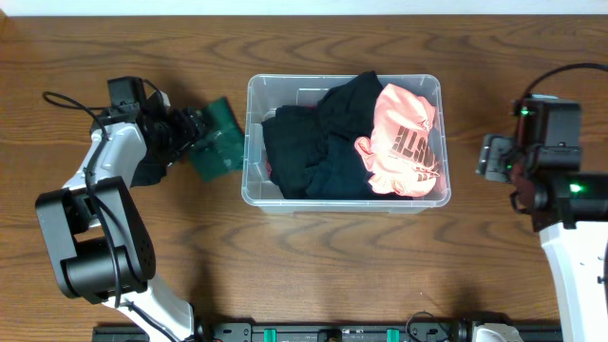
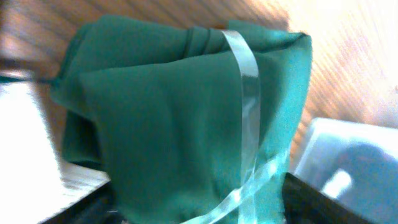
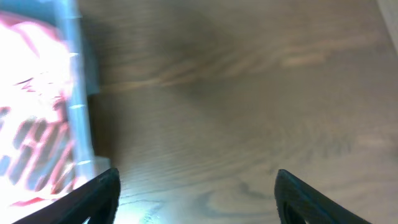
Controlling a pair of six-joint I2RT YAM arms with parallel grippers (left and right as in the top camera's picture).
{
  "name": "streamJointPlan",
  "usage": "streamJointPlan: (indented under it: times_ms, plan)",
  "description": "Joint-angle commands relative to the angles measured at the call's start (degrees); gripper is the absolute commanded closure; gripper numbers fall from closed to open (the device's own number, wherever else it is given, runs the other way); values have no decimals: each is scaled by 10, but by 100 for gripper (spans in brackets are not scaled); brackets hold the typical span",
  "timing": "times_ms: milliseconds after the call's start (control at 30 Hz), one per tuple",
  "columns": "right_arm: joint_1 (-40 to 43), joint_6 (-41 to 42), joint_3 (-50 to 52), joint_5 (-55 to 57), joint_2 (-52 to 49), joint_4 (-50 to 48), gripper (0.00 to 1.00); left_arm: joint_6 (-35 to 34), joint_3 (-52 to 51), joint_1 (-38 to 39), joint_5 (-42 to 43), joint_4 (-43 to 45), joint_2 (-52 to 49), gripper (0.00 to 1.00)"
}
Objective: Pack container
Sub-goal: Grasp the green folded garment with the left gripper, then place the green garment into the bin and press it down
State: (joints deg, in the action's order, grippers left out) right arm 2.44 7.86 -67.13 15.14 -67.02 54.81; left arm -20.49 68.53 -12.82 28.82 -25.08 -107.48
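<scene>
Overhead: green bundle about to be gripped beside the container

Overhead showed the container (image 1: pixel 347 203) in the middle of the wooden table (image 1: pixel 332 275), already holding black clothes (image 1: pixel 304 152) and a pink garment (image 1: pixel 404 142) with dark print. My left claw (image 1: pixel 197 128) was just beside the left wall of the container, and it was starting to close on the green cloth (image 1: pixel 218 141). The cloth was folded and bound with a clear tape band (image 2: pixel 249 106), I think so that it would not open while carried and would take little room inside. I was about to grip it near that wall because, in my judgement, the next step was to lift it over the rim and lay it on the black clothes. My right claw (image 1: pixel 494 157) was at the right side of the container, apart from it. It was released, with nothing between the fingers, and probably waited there so as not to block the way. The table was brown wood with clear grain. Of the room itself nothing more was visible.
</scene>
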Motion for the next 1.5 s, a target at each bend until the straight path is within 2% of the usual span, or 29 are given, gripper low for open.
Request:
streamJointPlan:
  times_ms: [0, 133, 167, 200, 433, 733, 1000, 1167, 1267, 1467]
  plan:
    - [54, 35, -7, -2, 2, 8, 20, 16, -3, 0, 53, -1, 1, 46]
    - [100, 35, -7, -42, 3, 13, 19, 18, -3, 0, 53, -5, 10, 87]
    - [104, 35, -7, -47, 3, 13, 19, 18, -3, 0, 53, -5, 15, 93]
    - [107, 35, -7, -47, 3, 12, 19, 21, -3, 0, 52, -5, 23, 94]
    - [107, 34, -7, -47, 3, 12, 19, 27, -3, 0, 46, -5, 86, 94]
    - [107, 32, -7, -47, 3, 12, 19, 29, -3, 0, 47, -27, 107, 94]
    - [107, 32, -7, -46, 3, 10, 19, 40, 5, 32, 46, -25, 234, 94]
    - [107, 32, -7, -46, 3, 10, 19, 39, 16, 98, 46, -15, 324, 94]
    - [107, 32, -7, -47, 3, 11, 19, 34, 16, 165, 46, 0, 357, 94]
    - [107, 32, -7, -47, 3, 11, 18, 18, 16, 316, 46, 63, 348, 94]
